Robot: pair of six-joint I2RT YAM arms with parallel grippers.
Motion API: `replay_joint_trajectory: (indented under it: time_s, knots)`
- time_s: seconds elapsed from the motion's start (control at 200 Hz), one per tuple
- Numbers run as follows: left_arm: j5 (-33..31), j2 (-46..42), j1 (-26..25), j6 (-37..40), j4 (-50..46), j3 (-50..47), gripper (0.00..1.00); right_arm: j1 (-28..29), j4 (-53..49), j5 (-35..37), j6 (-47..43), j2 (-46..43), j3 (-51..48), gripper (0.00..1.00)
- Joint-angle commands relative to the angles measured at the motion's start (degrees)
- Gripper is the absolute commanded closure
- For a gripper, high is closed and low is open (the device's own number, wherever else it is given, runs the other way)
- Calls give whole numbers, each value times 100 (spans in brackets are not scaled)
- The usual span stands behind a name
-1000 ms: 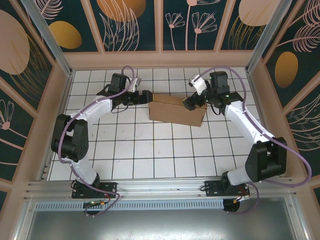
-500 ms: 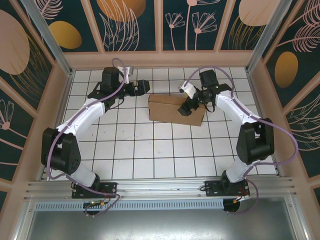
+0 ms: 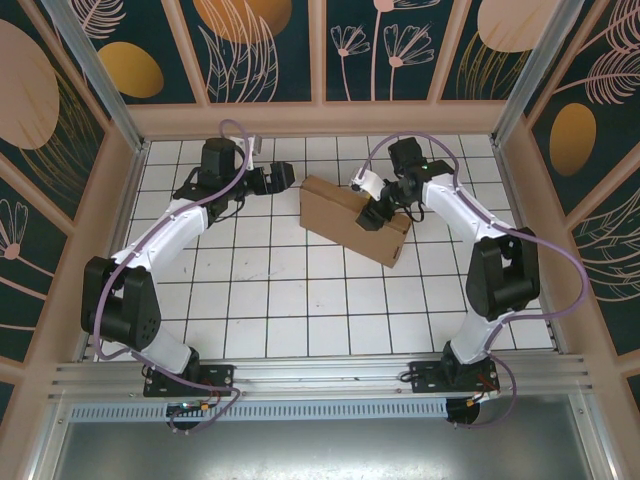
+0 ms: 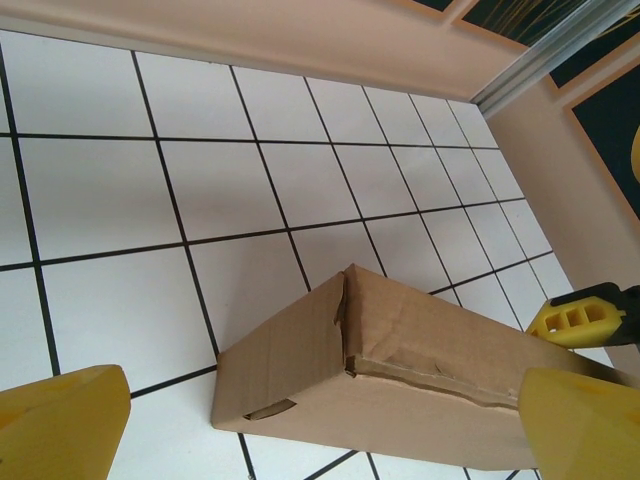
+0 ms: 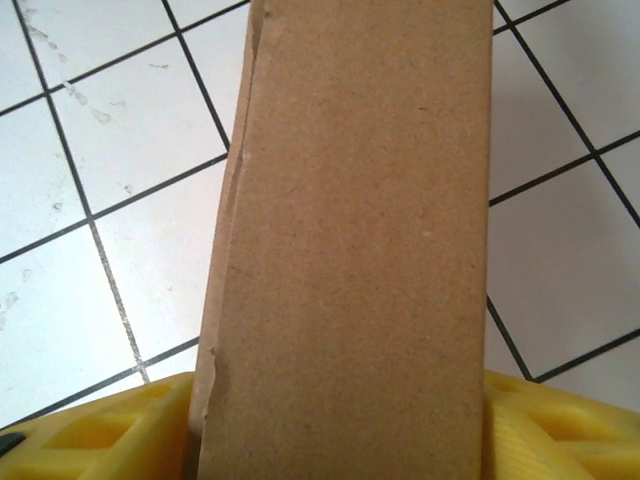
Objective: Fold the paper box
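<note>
Right jaws clasp paper box [image 3: 335, 208], left jaws wide

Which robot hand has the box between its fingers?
The right gripper: its yellow fingers press both sides of the paper box. The left gripper hangs open, apart from it.

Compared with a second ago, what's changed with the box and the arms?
The paper box has turned on the table, its right end swinging toward the near side. The right gripper has closed against both its long sides. The left gripper backed off the box's left end, open. The box still stands on its long narrow side, closed.
</note>
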Motion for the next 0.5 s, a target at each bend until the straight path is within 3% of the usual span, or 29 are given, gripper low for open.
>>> replay_joint_trajectory:
  time_s: [0.0, 0.205, 0.495]
  knots:
    - [-48, -82, 47, 138, 14, -77, 1, 137, 410, 470, 177, -455, -27, 35]
    - [-82, -126, 82, 84, 109, -151, 1, 396, 1295, 2082, 660, -800, -350, 36]
    - [-4, -103, 128, 41, 174, -254, 2, 398, 900, 1435, 681, -687, -425, 25]
